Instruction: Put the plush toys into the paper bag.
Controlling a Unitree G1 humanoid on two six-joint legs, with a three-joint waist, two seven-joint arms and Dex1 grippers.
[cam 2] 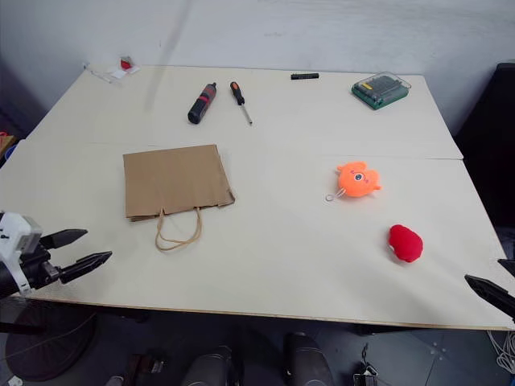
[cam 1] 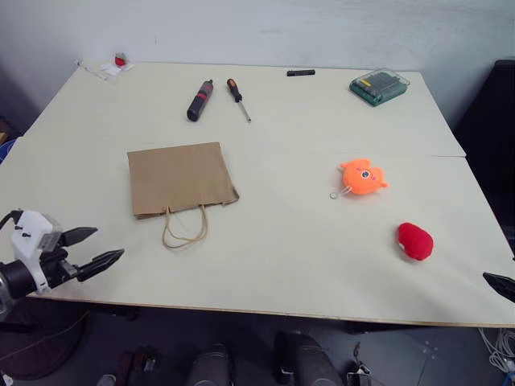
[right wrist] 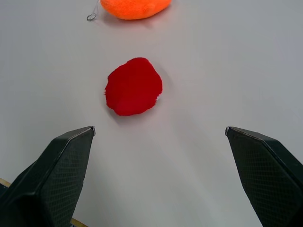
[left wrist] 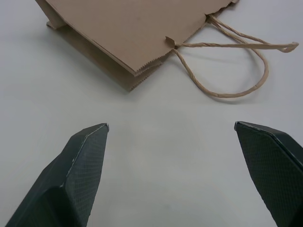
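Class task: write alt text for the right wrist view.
A red plush toy lies on a pale table ahead of the open right gripper, untouched. Beyond it is part of an orange plush toy.

From up at the robot's head, the two eye views look forward and down over the whole table (cam 1: 306, 273), both taking in the paper bag (cam 1: 180, 178) lying flat left of centre, with the orange toy (cam 1: 364, 177) and the red toy (cam 1: 415, 241) well off to its right. The left wrist camera sits low and close to the bag, facing its open mouth and handles (left wrist: 236, 66). The right wrist camera looks down closely on the red toy, well apart from the bag, with the orange toy just beyond.
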